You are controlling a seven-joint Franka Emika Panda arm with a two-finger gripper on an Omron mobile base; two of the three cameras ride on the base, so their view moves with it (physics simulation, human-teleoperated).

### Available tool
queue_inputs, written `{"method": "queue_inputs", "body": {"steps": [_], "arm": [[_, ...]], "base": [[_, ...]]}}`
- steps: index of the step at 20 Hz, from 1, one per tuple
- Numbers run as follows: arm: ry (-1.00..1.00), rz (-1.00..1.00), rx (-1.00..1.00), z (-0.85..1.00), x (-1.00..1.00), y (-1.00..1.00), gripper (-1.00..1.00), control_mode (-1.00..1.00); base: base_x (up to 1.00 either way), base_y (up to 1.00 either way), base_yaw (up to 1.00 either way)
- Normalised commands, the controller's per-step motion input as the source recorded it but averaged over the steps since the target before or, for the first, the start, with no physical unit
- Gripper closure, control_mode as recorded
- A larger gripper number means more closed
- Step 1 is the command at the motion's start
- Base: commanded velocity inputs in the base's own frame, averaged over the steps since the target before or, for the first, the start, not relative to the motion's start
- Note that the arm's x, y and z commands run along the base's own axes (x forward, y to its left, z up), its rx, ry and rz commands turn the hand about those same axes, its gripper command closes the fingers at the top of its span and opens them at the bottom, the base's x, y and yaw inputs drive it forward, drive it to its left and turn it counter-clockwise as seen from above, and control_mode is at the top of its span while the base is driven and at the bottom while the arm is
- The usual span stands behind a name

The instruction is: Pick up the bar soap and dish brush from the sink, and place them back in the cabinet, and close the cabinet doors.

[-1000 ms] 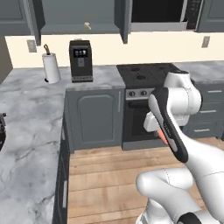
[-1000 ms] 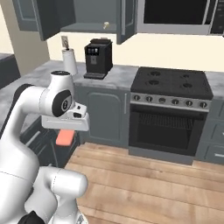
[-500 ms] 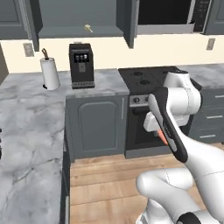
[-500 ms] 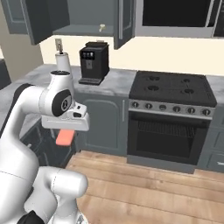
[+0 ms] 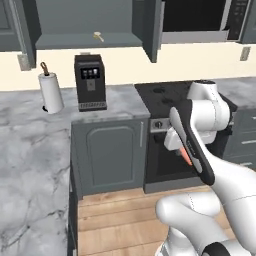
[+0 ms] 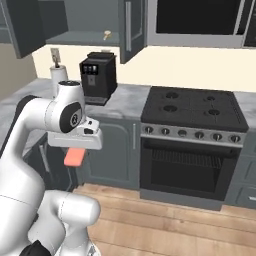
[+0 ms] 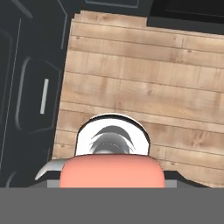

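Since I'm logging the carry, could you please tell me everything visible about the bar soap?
The bar soap is a flat salmon-orange block with rounded corners and a smooth matte look. It hangs below the white hand, held in the jaws of the gripper, above the wooden floor in front of the grey base cabinets. Nothing else touches it.

The arm (image 5: 210,165) is glossy white, built of thick rounded links that swell into bulbous shoulders and elbows. Dark grey to black bands run along the seams between links, one long black strip edging the forearm. A round grey cap with a small emblem closes the side of one joint (image 6: 71,116). The hand's housing (image 6: 75,138) is a flat white block.
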Motion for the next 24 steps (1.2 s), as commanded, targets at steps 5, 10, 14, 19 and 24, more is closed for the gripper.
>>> {"method": "queue_inputs", "body": {"steps": [5, 10, 14, 19, 24], "arm": [[0.00, 0.00, 0.00, 0.00, 0.00, 0.00, 1.00, 1.00], [0.00, 0.00, 0.00, 0.00, 0.00, 0.00, 1.00, 1.00], [0.00, 0.00, 0.00, 0.00, 0.00, 0.00, 1.00, 1.00], [0.00, 0.00, 0.00, 0.00, 0.00, 0.00, 1.00, 1.00], [0.00, 0.00, 0.00, 0.00, 0.00, 0.00, 1.00, 1.00]], "base": [[0.65, 0.23, -0.01], [0.65, 0.28, 0.00], [0.63, 0.27, 0.00], [0.65, 0.28, 0.00], [0.58, 0.32, 0.00]]}}
